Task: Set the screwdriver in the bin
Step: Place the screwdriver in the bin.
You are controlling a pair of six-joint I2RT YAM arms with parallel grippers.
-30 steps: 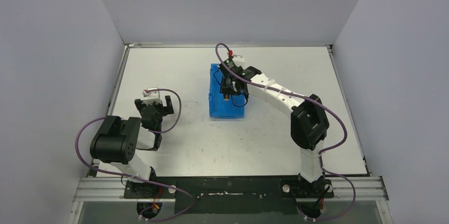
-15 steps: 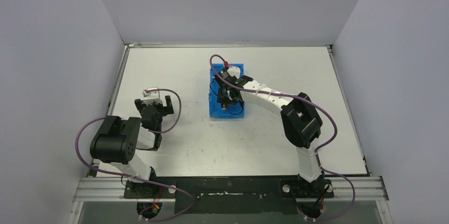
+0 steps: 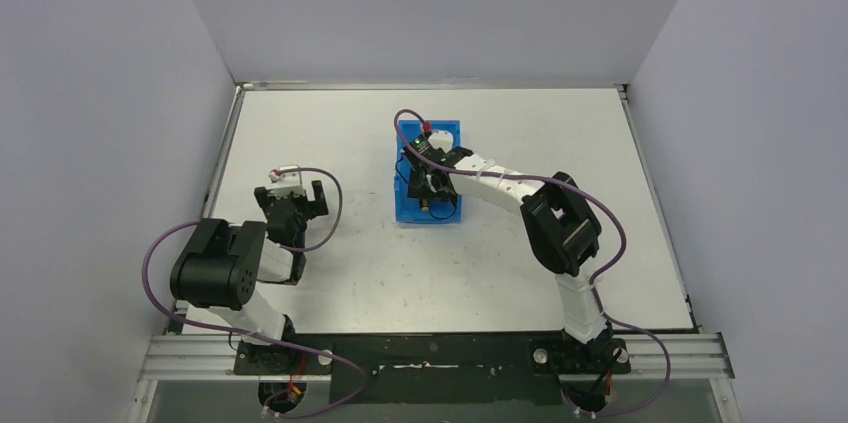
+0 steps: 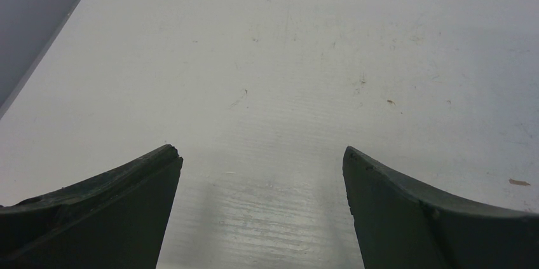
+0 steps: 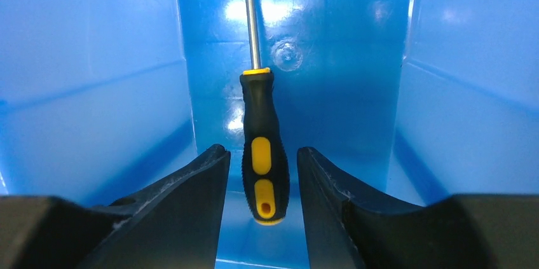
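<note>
Two hands noted. Right hand [image 5: 262, 149] sat low inside the bin [image 5: 95, 91], fingers slightly parted, a narrow gap either side of the screwdriver [image 5: 257, 110], which was inside the bin, shaft toward 12 o'clock. Left hand [image 4: 260, 154], at the bin's 9 o'clock, gaped wide over the tabletop [image 4: 286, 59].

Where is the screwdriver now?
In the right wrist view, the screwdriver sits inside the bin, between the fingers of the right end effector, shaft pointing away.
</note>
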